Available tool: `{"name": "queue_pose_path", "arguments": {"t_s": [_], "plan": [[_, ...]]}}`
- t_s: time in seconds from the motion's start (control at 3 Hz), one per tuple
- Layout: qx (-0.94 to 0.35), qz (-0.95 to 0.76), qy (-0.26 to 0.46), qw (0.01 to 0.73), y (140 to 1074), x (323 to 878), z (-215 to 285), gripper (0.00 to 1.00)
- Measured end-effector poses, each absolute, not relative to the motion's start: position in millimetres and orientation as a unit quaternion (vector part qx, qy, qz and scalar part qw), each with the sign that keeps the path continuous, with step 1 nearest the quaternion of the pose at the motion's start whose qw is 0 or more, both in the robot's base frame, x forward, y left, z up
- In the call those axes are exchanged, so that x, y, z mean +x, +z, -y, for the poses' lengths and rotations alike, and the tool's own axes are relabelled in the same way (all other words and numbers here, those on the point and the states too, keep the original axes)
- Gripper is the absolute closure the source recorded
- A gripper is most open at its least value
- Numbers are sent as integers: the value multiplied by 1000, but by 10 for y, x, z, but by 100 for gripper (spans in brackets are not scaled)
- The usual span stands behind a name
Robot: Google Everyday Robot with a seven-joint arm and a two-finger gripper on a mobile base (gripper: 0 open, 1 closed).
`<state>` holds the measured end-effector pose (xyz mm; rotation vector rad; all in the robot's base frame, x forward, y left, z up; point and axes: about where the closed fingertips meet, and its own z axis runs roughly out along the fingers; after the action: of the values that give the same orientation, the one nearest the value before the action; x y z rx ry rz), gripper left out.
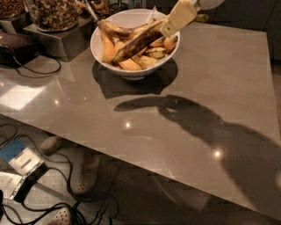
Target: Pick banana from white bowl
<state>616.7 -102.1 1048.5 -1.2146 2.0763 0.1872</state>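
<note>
The white bowl [131, 73] stands at the far middle of the grey table [184, 132]. The banana [138, 41], long, nearly straight and heavily brown-streaked, lies across the top of the fruit pile, slanting up to the right. My gripper [178, 17], cream-coloured, comes in from the top edge and sits right at the banana's raised right end, over the bowl's right rim. A thinner curved spotted banana [115, 30] lies behind it, and short orange-yellow bananas [109, 49] lie beneath.
Jars of nuts [52, 13] stand on a metal box [59, 41] left of the bowl, with a black cable [37, 70] on the table. The table's near edge runs diagonally. Below it the floor holds shoes [83, 184] and cables.
</note>
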Motion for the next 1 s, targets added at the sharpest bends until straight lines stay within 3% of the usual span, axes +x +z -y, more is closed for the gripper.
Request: {"name": "queue_pose_path", "arguments": {"t_s": [1.0], "plan": [[-441, -821, 98, 348, 10396, 5702, 1244, 100]]}}
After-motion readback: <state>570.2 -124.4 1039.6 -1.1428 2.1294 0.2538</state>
